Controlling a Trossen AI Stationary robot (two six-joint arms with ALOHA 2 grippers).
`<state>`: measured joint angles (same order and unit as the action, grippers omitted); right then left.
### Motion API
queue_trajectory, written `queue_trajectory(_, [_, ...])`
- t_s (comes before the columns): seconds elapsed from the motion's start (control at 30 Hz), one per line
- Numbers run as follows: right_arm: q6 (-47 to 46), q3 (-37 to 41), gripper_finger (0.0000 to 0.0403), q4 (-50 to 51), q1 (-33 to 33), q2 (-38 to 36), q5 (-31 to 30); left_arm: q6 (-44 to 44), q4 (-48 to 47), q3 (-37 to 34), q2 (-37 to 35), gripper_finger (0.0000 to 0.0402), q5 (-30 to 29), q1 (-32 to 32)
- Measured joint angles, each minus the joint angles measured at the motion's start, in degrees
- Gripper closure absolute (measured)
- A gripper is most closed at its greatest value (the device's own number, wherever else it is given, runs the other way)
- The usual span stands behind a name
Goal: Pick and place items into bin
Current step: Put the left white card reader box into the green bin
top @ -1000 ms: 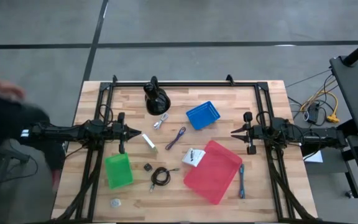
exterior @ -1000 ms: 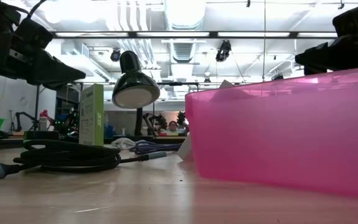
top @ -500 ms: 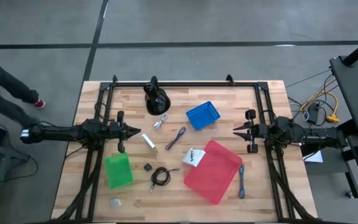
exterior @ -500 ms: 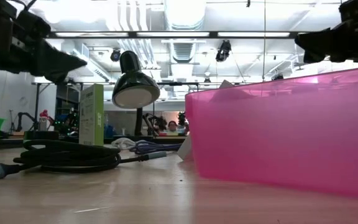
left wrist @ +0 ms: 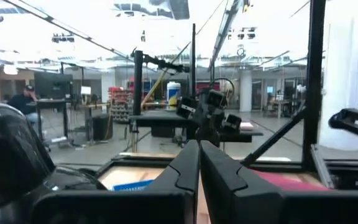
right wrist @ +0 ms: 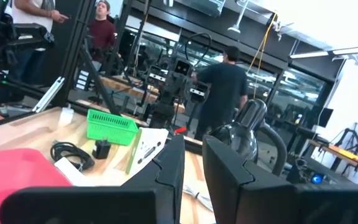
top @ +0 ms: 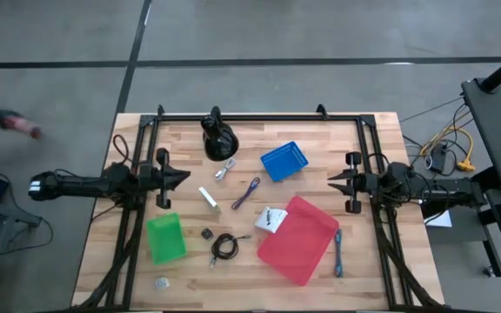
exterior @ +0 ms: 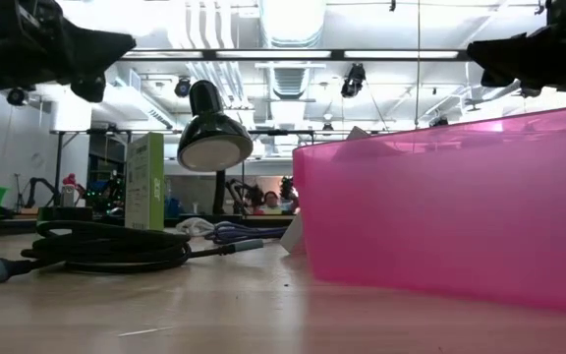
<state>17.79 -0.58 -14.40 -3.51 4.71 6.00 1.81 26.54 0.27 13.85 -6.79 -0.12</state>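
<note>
Loose items lie on the wooden table: a black coiled cable (top: 224, 246), a purple cable (top: 246, 193), a blue cable (top: 338, 252), a bundled white cable, a thin green-and-white box (top: 208, 199), a tiny dark block (top: 207, 233) and a grey disc (top: 162, 283). A white packet (top: 270, 219) leans on the red bin's (top: 303, 248) rim. My left gripper (top: 183, 176) hovers shut by the left edge, tipped slightly upward. My right gripper (top: 330, 183) hovers by the right edge, its fingers a narrow gap apart with nothing between them.
A green bin (top: 165, 238) stands near the left front and a blue bin (top: 283, 161) at the middle back. A black rounded lamp stand (top: 217, 139) stands at the far side. Black frame rails (top: 250, 116) run along the far, left and right edges.
Both grippers have tipped their fingers upward. The left one has also risen. A person beside the table's left side has moved away.
</note>
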Motion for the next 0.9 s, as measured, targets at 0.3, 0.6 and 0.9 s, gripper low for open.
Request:
queue_trajectory(0.3, [4.8,0.0,0.0355,-3.6,0.0,0.0,0.0,2.1,0.0,0.0,0.2,0.0396,-6.8,0.0])
queue_trajectory(0.6, [11.4,0.0,0.0355,-7.4,0.0,0.0,0.1,3.2,-1.7,3.0,5.4,0.0289,-5.5,0.0])
queue_trajectory(0.9, [11.4,0.0,0.0355,-7.0,0.0,0.3,0.1,3.5,-1.6,9.4,11.0,0.0249,2.8,0.0])
